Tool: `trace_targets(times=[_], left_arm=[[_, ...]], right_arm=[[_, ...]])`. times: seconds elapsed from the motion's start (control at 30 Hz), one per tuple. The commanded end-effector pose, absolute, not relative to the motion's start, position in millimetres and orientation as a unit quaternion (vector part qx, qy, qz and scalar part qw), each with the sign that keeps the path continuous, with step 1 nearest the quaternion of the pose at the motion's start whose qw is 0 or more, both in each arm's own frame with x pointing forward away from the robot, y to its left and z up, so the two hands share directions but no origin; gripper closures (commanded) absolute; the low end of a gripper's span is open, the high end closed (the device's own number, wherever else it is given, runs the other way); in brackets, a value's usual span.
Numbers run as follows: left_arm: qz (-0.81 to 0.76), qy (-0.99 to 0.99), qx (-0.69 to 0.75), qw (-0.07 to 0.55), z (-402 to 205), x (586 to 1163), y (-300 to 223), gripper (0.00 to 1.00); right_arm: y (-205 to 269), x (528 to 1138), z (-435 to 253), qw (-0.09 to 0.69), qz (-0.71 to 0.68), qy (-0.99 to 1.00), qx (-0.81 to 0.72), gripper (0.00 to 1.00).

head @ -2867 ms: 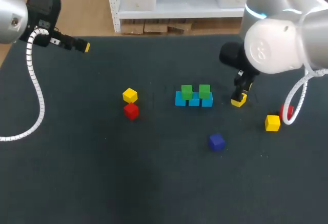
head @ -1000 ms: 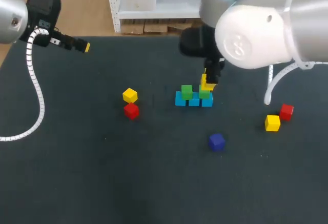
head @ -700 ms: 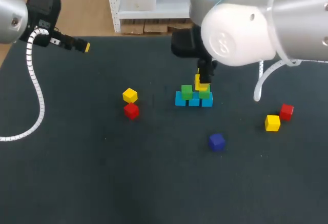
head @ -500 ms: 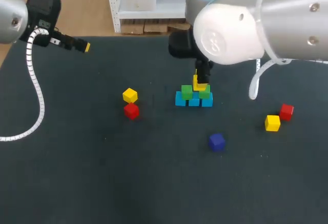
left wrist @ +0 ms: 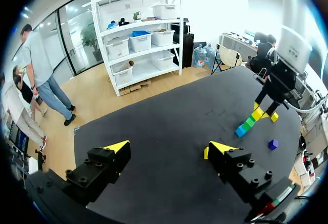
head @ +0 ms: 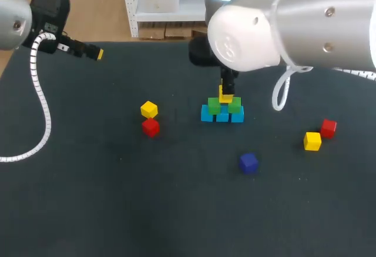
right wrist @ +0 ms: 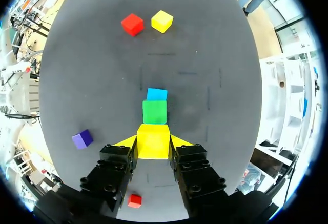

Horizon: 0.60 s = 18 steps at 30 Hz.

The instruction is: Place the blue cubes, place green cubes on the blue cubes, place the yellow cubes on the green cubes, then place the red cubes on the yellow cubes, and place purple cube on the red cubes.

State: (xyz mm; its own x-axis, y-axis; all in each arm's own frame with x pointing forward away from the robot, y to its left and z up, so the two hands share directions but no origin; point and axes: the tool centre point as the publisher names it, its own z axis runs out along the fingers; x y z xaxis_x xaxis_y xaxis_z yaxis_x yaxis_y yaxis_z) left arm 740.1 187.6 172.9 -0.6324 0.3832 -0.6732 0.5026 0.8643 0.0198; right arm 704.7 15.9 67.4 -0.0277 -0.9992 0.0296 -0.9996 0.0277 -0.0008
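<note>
Yellow cube [right wrist: 153, 141] is clamped in your right gripper [head: 226, 94]: both fingertips [right wrist: 127, 142] press on opposite sides of it, so the fingers are closed to the cube's width and haven't let go.

In the head view the cube hangs at frame centre, just above the two green cubes [head: 214, 106], roughly over the seam between them. I can't tell if it's touching them. My read is that it's centred there so it bridges both greens instead of balancing on one.

The greens sit on a row of three blue cubes [head: 222, 116], offset over the joints, presumably for the same reason.

In the right wrist view, only one green and one blue show ahead of the fingers. The rest of the stack is hidden under the held cube.

Your left gripper [left wrist: 169, 149] is at the upper left of the head frame, well apart from the stack. Its fingers are wide apart with nothing between them. It looks parked there to keep clear of the right arm.

Spare cubes on the table [head: 88, 198]:
- spare yellow [head: 149, 109] just beside a red cube [head: 151, 127], left of centre
- another yellow [head: 312, 141] near another red [head: 328, 127], at the right edge
- purple cube [head: 248, 163], below centre

Status: blue and green layers are done and the yellow layer is being placed. Red and purple are not started. Before opening the fingers, check that the cube is seated, since an off-centre drop could tip it off the greens.
</note>
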Motion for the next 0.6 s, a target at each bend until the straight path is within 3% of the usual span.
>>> trace_targets(times=[0.03, 0.6], left_arm=[[-0.089, 0.898, 0.248, 0.352, 172.5, 740.5, 189.2, 0.00], [-0.089, 0.898, 0.248, 0.352, 172.5, 740.5, 189.2, 0.00]], right_arm=[[16.4, 707.3, 65.1, 0.013, 0.011, -0.716, 0.697, 1.00], [16.7, 708.8, 59.2, 0.022, 0.011, -0.714, 0.700, 0.98]])
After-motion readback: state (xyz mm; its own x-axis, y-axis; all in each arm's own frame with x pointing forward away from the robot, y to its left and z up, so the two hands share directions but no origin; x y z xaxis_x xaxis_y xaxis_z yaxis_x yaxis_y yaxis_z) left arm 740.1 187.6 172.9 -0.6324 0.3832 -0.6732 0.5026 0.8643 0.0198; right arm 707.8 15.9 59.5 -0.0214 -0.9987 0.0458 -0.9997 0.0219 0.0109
